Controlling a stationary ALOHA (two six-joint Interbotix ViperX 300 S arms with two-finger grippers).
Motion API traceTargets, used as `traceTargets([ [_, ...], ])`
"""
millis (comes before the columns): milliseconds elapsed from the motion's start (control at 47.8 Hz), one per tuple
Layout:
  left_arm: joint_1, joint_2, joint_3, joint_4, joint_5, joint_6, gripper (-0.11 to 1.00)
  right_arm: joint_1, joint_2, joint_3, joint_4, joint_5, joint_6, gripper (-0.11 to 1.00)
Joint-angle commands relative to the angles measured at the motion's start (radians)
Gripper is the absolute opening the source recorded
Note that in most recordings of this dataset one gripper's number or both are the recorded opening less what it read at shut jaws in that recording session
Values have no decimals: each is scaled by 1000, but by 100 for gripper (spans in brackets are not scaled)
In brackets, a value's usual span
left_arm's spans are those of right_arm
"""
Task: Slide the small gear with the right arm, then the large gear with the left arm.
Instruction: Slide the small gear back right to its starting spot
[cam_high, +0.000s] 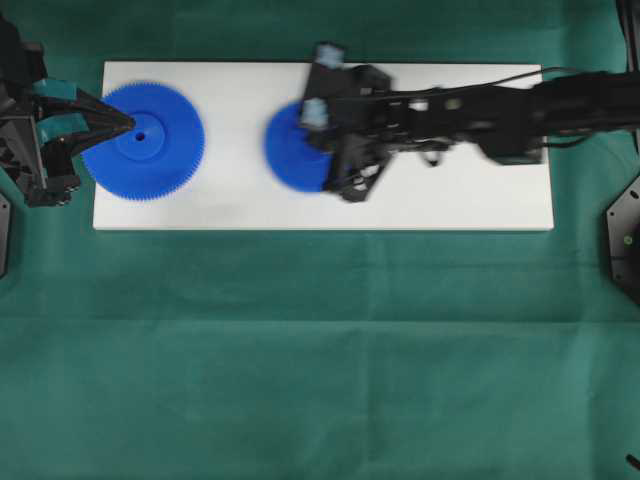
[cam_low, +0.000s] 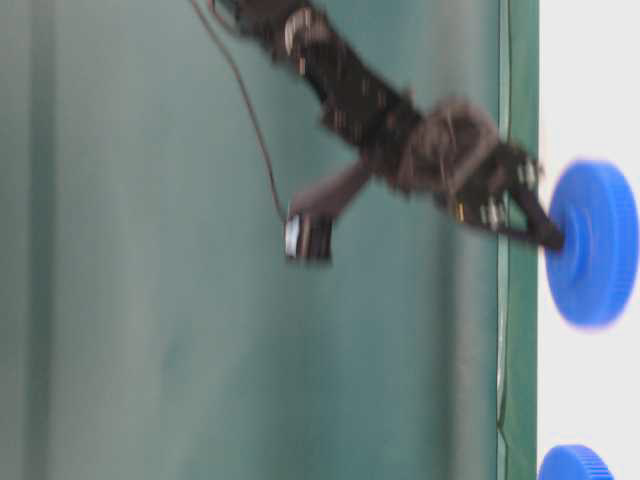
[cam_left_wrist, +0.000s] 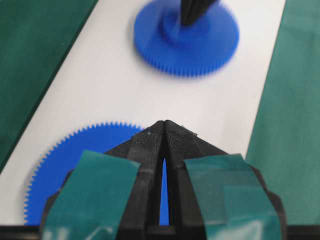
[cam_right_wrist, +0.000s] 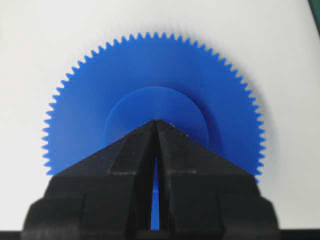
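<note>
The small gear (cam_high: 283, 152), blue and blurred, lies near the middle of the white board (cam_high: 450, 200). My right gripper (cam_high: 312, 140) is shut, and its pointed tip rests on the gear's raised hub (cam_right_wrist: 150, 102). The wrist view has the right gripper (cam_right_wrist: 156, 121) at the middle of the small gear (cam_right_wrist: 150, 65). The large gear (cam_high: 165, 150) lies at the board's left end. My left gripper (cam_high: 130, 124), with teal tape, is shut with its tip by that gear's centre hole. From the left wrist, the left gripper (cam_left_wrist: 164, 121) hangs over the large gear (cam_left_wrist: 75, 150), with the small gear (cam_left_wrist: 200, 45) beyond. At table level, the right gripper (cam_low: 552, 238) touches the small gear (cam_low: 595, 245).
Green cloth (cam_high: 300, 350) covers the table around the board. The right arm (cam_high: 500, 110) stretches along the board from the right. A black mount (cam_high: 625, 240) stands at the right edge. Bare board lies between the two gears and to the right of the small gear.
</note>
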Motion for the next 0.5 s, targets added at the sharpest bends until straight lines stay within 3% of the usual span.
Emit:
traceTargets([
  [0, -3, -2, -8, -2, -9, 2, 0, -44, -55, 132, -2, -11, 32, 50],
  [230, -5, -2, 0, -3, -9, 2, 0, -118, -238, 416, -2, -101, 98, 50],
  [481, -5, 5, 9, -2, -9, 8, 0, -169, -407, 597, -2, -118, 173, 50],
])
